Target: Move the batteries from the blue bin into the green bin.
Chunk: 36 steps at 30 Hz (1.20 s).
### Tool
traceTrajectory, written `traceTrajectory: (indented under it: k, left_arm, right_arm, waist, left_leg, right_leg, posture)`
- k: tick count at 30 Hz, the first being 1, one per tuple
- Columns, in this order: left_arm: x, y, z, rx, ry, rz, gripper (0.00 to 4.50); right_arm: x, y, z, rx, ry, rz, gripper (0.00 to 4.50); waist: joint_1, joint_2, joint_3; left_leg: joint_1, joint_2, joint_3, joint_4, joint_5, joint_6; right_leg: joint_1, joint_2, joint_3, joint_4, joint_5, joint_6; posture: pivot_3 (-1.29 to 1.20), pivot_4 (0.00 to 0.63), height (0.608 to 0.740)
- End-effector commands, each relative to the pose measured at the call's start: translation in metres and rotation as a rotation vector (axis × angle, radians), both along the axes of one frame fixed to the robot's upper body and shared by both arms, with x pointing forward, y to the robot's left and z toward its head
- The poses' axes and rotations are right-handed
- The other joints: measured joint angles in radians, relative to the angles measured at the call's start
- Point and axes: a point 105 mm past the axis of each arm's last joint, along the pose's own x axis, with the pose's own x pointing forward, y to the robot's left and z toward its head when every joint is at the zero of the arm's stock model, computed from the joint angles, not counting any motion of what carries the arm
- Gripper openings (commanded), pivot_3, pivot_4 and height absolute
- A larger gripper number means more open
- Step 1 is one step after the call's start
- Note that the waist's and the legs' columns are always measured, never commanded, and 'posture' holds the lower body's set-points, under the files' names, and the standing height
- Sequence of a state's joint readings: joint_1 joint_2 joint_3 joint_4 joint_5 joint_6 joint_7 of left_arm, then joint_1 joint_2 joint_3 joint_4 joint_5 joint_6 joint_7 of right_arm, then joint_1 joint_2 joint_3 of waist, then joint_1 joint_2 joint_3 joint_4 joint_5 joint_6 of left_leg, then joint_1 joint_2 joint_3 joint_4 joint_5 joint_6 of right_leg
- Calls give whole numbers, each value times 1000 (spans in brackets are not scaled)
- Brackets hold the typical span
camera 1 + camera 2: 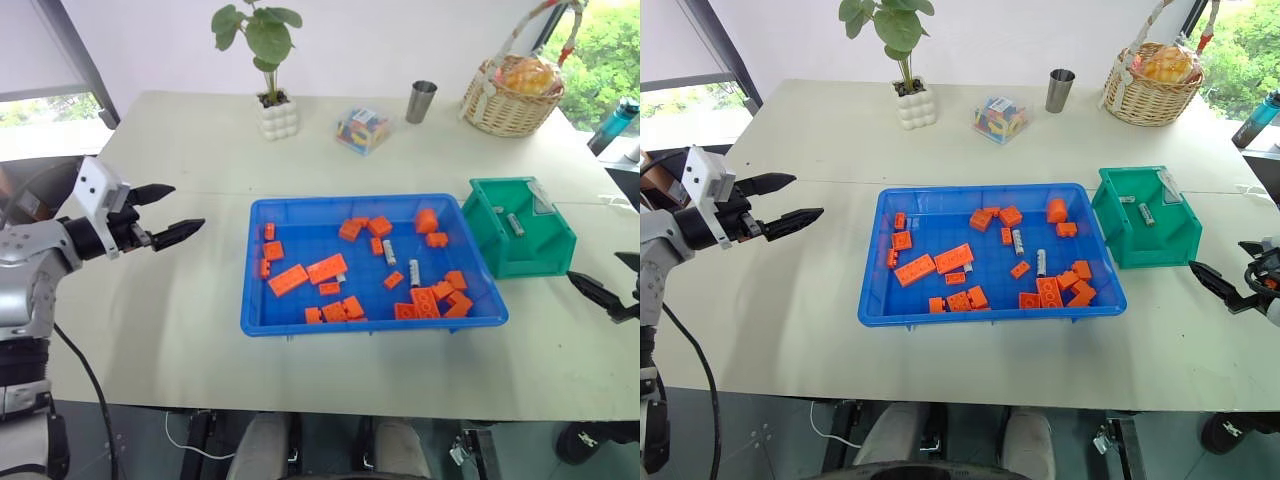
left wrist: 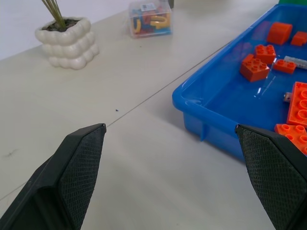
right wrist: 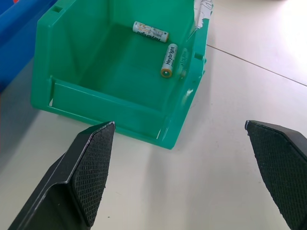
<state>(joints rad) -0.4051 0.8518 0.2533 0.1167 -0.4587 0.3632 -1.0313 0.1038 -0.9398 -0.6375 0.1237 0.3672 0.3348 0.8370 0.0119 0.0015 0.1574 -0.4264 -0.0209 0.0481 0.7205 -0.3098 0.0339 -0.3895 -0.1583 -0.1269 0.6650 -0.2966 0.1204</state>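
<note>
Pale beige surface [image 1: 180, 330] carries a wide shallow bright-blue plastic tray [image 1: 258, 318], scattered with orange toy bricks [image 1: 327, 268]. Two slim silver-grey batteries [image 1: 390, 252] lie among them; others may sit hidden under bricks. Just right of it, touching or not unclear, a small deep green plastic bin [image 3: 72, 96] holds two batteries. Left claw [image 1: 170, 213] open, empty, left of tray. Right claw [image 1: 1225, 283] open, empty, near the bin, partly cut off.

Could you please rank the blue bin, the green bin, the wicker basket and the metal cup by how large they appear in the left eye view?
1. blue bin, clearly largest.
2. green bin and wicker basket: they look alike; the basket stands farther away, so I won't rank them.
3. metal cup, smallest.
</note>
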Motion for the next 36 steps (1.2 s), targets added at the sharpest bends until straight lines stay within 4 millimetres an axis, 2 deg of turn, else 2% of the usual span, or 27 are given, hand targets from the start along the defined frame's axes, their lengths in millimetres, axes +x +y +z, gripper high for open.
traceTrajectory:
  k: [1, 9, 18, 30, 32, 34, 36]
  left_arm:
    - [0, -2, 14, 10, -62, -18, 4500]
    - [3, 1, 13, -26, -30, -5, 4500]
    - [3, -1, 12, 2, -45, -8, 4500]
    - [0, -19, 16, -8, -62, -81, 4500]
    - [0, -22, 16, -7, -62, -93, 4500]
    - [-2, -29, 18, -10, -61, -127, 4500]
    - [-5, -41, 20, -15, -57, -177, 4500]
  right_arm:
    - [-1, -2, 14, -13, -51, -3, 4467]
    - [-1, -2, 15, 24, -47, -4, 4467]
    - [1, -1, 17, -10, -50, 7, 4467]
    - [15, 7, 40, -56, -76, 72, 4467]
    - [18, 12, 44, -67, -80, 95, 4467]
    - [27, 32, 55, -55, -105, 172, 4467]
    - [37, 60, 69, -43, -127, 286, 4467]
  waist:
    - [0, 0, 0]
    - [-1, 0, 0]
    - [0, 0, 0]
    - [-1, 0, 0]
    - [-1, 0, 0]
    - [-2, 0, 0]
    - [-3, 0, 0]
  left_leg:
    - [0, 0, 0, 0, 0, 0]
    - [0, 0, 1, 0, 0, 0]
    - [0, 0, 1, 0, 0, 0]
    - [0, 0, 1, 0, 0, 0]
    - [0, 0, 1, 0, 0, 0]
    - [0, 0, 1, 0, 0, 0]
    - [0, 0, 1, 0, 0, 0]
  right_leg:
    - [0, 0, 0, 0, 0, 0]
    - [0, 0, 0, 0, 0, 0]
    - [0, 0, 1, 0, 0, 0]
    - [0, 0, 1, 0, 0, 0]
    - [0, 0, 1, 0, 0, 0]
    - [0, 0, 1, 0, 0, 0]
    - [-1, 0, 1, 0, 0, 0]
  posture:
    - [0, 150, 673]
    - [0, 150, 673]
    - [0, 150, 673]
    - [0, 150, 673]
    - [0, 150, 673]
    - [0, 150, 673]
    - [0, 150, 673]
